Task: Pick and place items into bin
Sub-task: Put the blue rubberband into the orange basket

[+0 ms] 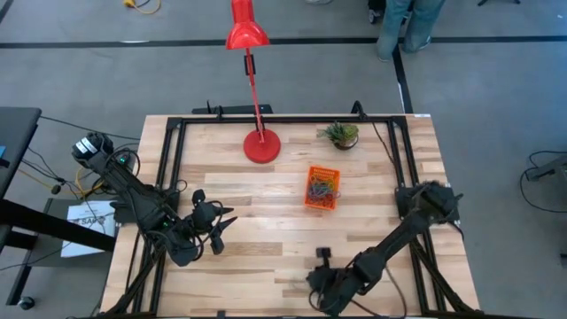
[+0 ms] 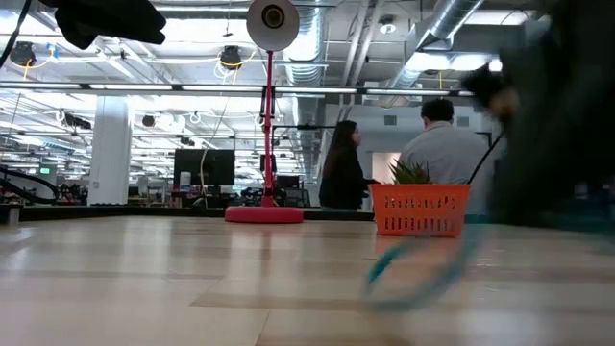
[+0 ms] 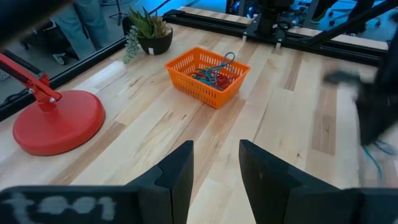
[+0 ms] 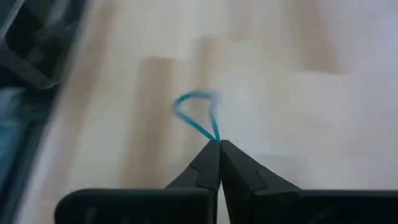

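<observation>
My right gripper (image 4: 219,144) is near the table's front edge (image 1: 322,259), slanting down and shut on a thin teal band (image 4: 196,112). The band shows blurred in the low view (image 2: 423,274). The bin, a small orange basket (image 1: 322,188) with several coloured bands inside (image 3: 214,74), stands right of the table's middle. My left gripper (image 3: 216,168) hovers open over the table's left part (image 1: 217,232), with nothing between its fingers. My right gripper pinches the teal band at one end of its loop (image 4: 214,135), right at the free ends of its two fingers. The fingers slant down from the right side. The rest of the loop spreads out beyond the tips; whether it still touches the wood I cannot tell.
A red lamp's round base (image 1: 261,145) and a small potted plant (image 1: 341,134) stand at the far side, behind the bin. Black frame rails (image 1: 177,159) run along the table's edges. People stand in the room beyond the table (image 2: 442,144).
</observation>
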